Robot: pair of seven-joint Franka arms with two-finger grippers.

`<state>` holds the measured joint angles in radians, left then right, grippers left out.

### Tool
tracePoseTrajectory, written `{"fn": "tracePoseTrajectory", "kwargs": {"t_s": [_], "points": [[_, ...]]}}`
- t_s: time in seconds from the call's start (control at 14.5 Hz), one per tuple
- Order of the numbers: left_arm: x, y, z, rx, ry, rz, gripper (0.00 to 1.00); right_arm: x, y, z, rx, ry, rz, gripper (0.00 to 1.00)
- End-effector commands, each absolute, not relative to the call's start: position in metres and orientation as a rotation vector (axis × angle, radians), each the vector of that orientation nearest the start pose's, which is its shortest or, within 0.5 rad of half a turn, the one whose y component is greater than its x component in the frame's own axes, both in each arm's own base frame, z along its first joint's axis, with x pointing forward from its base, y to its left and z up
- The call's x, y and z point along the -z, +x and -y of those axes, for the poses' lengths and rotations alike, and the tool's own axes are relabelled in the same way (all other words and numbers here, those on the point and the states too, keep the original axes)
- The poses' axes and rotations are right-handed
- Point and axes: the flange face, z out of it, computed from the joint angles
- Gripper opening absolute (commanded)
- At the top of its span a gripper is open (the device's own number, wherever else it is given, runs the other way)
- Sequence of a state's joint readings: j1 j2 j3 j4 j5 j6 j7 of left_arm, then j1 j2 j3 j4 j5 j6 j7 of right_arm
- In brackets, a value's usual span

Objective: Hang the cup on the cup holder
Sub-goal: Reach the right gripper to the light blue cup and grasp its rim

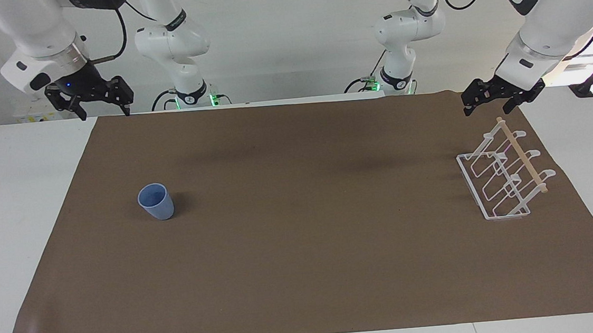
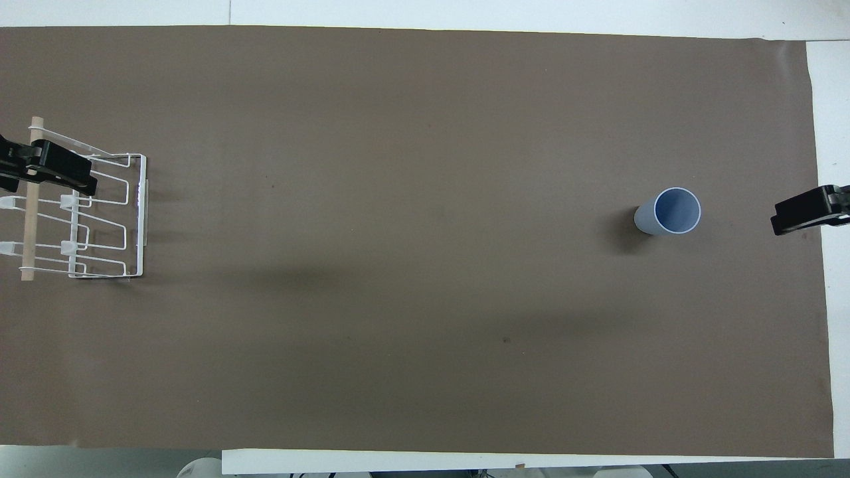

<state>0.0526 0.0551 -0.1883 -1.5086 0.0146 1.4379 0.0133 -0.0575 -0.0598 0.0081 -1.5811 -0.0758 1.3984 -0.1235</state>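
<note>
One light-blue cup stands upright at middle left, probably light and stiff; grasp its wall near the rim. Both grippers' fingers, right gripper and left gripper, are spread and empty.

Both my arms hung raised at the robots' edge of the counter, one at each end. My right hand pointed down from a bent wrist, fingers spread apart and holding nothing. My left hand tilted forward and down, its fingers likewise apart and empty.
</note>
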Motion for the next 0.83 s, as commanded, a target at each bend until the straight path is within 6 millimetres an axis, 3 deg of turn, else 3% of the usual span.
{"fn": "tracePoseTrajectory", "kwargs": {"t_s": [0.0,0.21,0.28,0.41,0.62,0.76], "points": [[-0.613,0.546,0.068,-0.168,-3.097,-0.209,1.0,-0.595,0.51,0.079,-0.099,-3.185,0.049,1.0],[-0.613,0.546,0.068,-0.168,-3.097,-0.209,1.0,-0.528,0.522,0.091,-0.014,-3.154,0.061,1.0],[-0.613,0.546,0.068,-0.168,-3.097,-0.209,1.0,-0.495,0.528,0.093,-0.014,-3.146,0.054,1.0],[-0.613,0.546,0.068,-0.168,-3.097,-0.209,1.0,-0.453,0.535,0.09,-0.013,-3.127,0.058,1.0],[-0.613,0.546,0.068,-0.168,-3.097,-0.209,1.0,-0.416,0.538,0.09,-0.032,-3.1,0.228,1.0],[-0.613,0.546,0.068,-0.168,-3.097,-0.209,1.0,-0.4,0.544,0.09,0.016,-3.065,0.225,0.98]]}}
